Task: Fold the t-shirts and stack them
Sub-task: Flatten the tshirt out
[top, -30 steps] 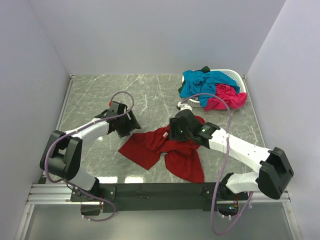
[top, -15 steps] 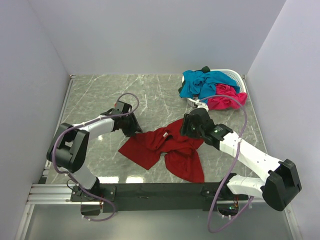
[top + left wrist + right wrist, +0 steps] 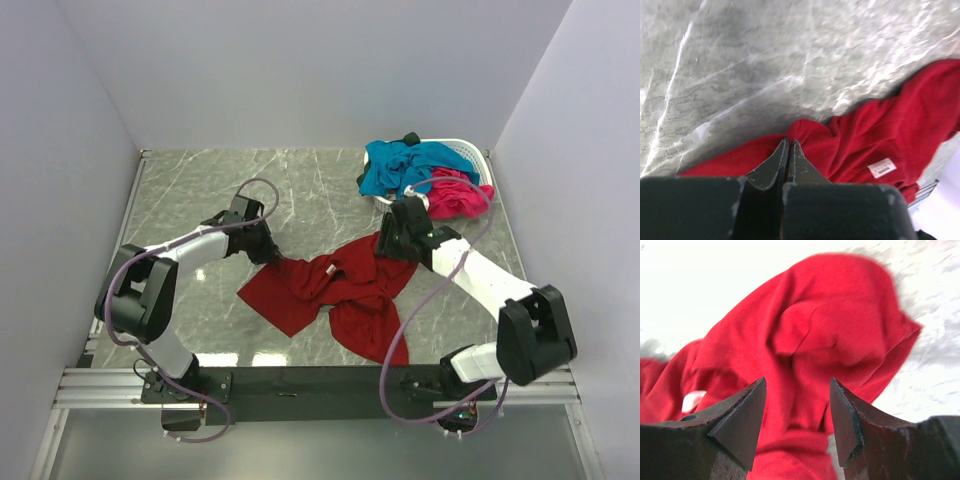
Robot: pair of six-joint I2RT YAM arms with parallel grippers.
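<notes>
The left gripper [image 3: 789, 144] has its fingers [image 3: 771, 169] pressed together, tips down on a raised fold at the edge of the dark red t-shirt [image 3: 875, 125]; a thin pinch of cloth is caught between them. The right gripper [image 3: 797, 381] has its fingers [image 3: 739, 422] part open over the shirt's far right corner, cloth showing in the gap and touching neither finger. The shirt lies crumpled on the grey-green marbled table [image 3: 200, 190] between the two arms, its white label [image 3: 881, 168] facing up. Plain pale walls [image 3: 320, 70] close the table in on three sides. At least four garments in all: the red one, plus a teal-blue t-shirt [image 3: 400, 165], a hot pink t-shirt [image 3: 455, 198] and a dark one heaped in the one white latticed basket [image 3: 470, 152] at the far right corner.
</notes>
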